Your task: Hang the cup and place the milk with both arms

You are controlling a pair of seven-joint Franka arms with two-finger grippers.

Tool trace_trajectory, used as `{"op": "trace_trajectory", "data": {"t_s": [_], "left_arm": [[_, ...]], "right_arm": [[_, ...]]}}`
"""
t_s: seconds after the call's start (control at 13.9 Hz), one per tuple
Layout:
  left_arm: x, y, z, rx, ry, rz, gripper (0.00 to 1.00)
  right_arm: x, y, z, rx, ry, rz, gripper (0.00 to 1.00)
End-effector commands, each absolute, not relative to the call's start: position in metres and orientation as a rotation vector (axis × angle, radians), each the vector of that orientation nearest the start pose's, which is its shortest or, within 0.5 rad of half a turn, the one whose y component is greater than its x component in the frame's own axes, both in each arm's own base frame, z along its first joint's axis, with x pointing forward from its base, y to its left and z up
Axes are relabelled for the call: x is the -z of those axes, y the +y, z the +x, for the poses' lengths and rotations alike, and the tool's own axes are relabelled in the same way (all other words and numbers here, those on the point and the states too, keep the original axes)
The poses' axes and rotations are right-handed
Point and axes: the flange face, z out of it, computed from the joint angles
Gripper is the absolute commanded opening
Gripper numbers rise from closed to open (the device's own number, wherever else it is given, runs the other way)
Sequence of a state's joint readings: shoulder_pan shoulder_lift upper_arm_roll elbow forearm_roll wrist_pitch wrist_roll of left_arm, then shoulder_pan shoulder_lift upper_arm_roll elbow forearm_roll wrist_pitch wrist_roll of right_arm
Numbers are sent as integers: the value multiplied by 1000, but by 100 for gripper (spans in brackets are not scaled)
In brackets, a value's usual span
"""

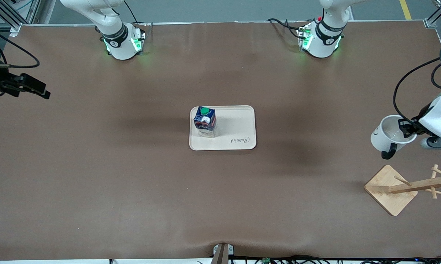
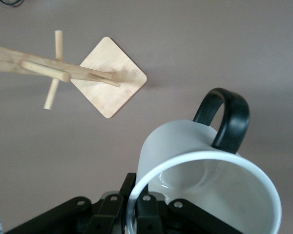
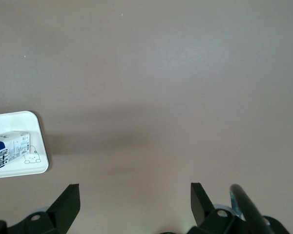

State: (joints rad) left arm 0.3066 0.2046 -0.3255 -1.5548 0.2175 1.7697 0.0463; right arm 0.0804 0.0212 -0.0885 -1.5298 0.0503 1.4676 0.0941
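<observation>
— Brown tabletop (image 1: 96, 176), two arms at work: how should the hanging go?

— Judged from here, turn the cup (image 1: 387, 136) until its black handle faces a peg of the wooden rack (image 1: 407, 187), then slide it on. The left pincer (image 2: 136, 214) grips the rim, cup aloft near the rack.

— The other arm?

— The right pincer (image 3: 132, 204) waits released. The milk (image 1: 205, 121) stands on its tray (image 1: 238, 128).
</observation>
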Motion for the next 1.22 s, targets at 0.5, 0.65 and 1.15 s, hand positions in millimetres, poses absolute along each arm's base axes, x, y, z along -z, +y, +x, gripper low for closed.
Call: {"op": "trace_trajectory", "data": {"t_s": [0.5,0.65,1.15], "left_arm": [[-524,121,668,67,238,-3018,0],[-518,125,672,67,230,-3031,0],[-513,155,670,91,225,-3053,0]], "right_arm": [[-540,155,554,-456,-195,-3057,100],[-510,189,559,-514,-80,-3094,100],[-493,240,566,-440,228,-2981,100]]}}
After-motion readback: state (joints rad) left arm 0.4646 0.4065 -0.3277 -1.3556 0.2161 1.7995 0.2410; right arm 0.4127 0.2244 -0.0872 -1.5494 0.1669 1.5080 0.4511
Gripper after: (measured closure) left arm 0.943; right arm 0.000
